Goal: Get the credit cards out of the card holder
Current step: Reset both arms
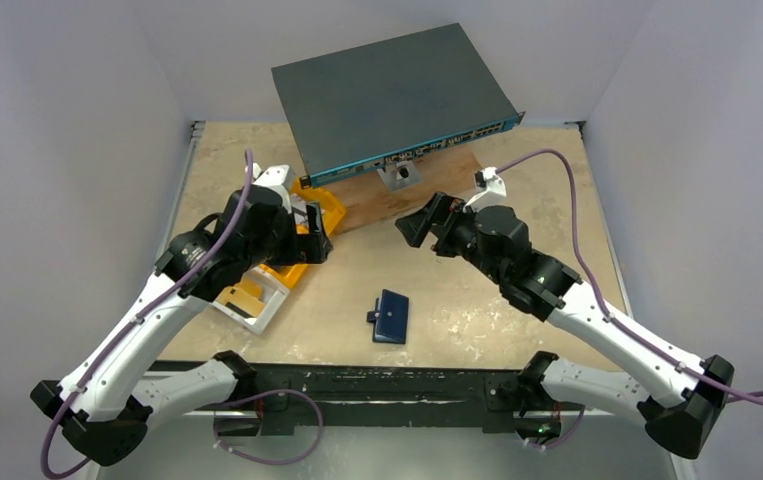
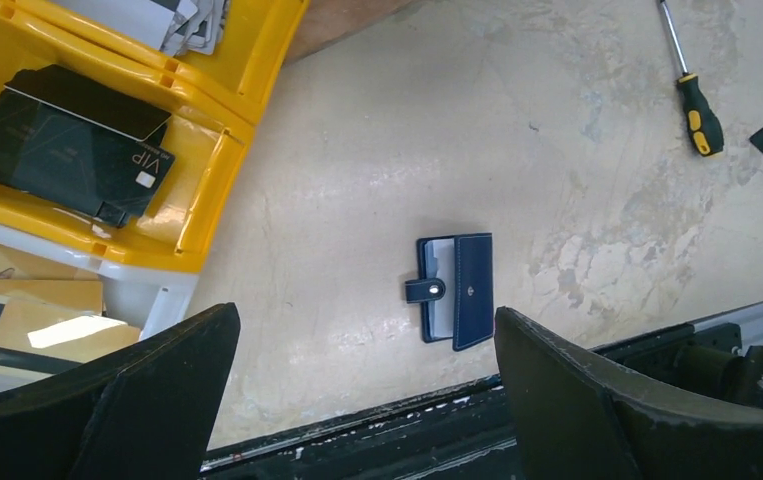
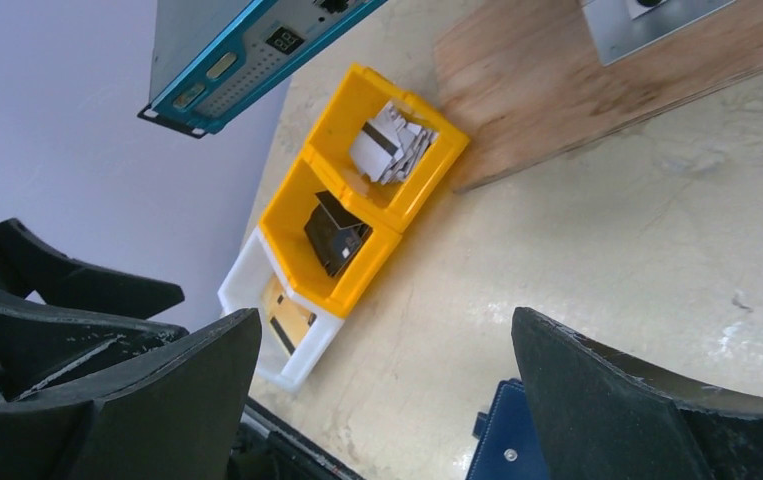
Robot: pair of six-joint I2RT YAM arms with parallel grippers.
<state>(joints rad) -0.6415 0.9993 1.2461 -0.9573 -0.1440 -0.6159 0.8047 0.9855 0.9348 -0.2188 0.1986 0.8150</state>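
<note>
The card holder (image 1: 391, 316) lay flat by the table's (image 1: 517, 300) near edge, midway between the arms, its tab (image 2: 425, 290) unfastened, apparently not yet emptied. The left pincer (image 2: 365, 315) and right pincer (image 3: 385, 318) hung wide open and empty above it, likely ready to reach down.

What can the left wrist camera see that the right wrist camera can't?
Only the left wrist view shows the screwdriver and the whole card holder with its tab. Only the right wrist view shows the teal-fronted network switch. Both show the yellow bins, black cards in one, and the card holder, though the right wrist view catches just its corner.
</note>
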